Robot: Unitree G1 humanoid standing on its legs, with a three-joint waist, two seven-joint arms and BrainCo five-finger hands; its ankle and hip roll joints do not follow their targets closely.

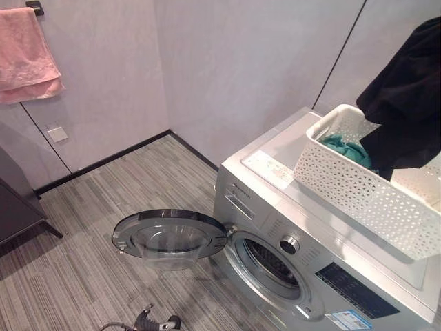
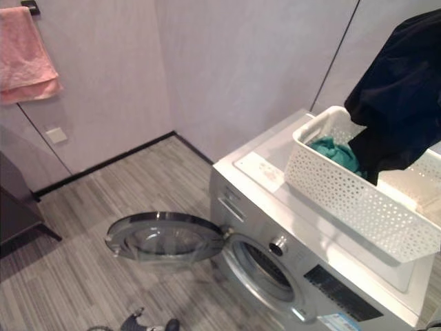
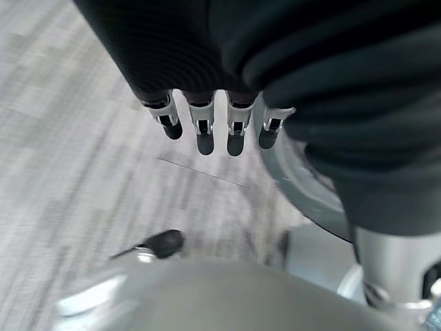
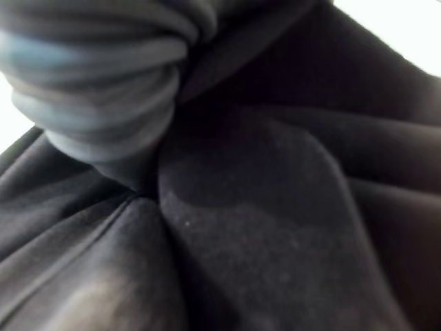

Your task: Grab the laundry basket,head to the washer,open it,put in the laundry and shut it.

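Washing machine (image 1: 331, 276): silver front-loader, set at a slant to the room, its front turned toward the striped floor (image 1: 103, 227); the control panel with a round dial (image 1: 290, 243) runs along the upper front.
Washer door (image 1: 169, 236): round glass door swung fully open toward the robot's left, standing upright above the floor, hinged at the drum opening (image 1: 272, 267); the opening is dark and unobstructed.
Laundry basket (image 1: 358, 186): white perforated plastic, rectangular, resting on top of the washing machine; its long axis runs along the washer's top, one short end toward the wall corner, the other toward the robot's right.
Black garment (image 1: 406, 89): dark cloth lifted above the basket's right part, its lower folds hanging into the basket; in the right wrist view the bunched dark fabric lies right against the ribbed wrist cover.
Teal garment (image 1: 344, 148): lying inside the basket at the end nearer the wall, beside the black garment.
Pink towel (image 1: 26, 52): hanging on the wall at upper left, well apart from the washer.
Wall plate (image 1: 58, 133): small white square low on the wall below the towel.
Left hand (image 3: 207, 127): fingers straight and relaxed, holding nothing, hanging above the floor near the open door's rim.
Right hand: fingers closed on the black garment, holding it up.
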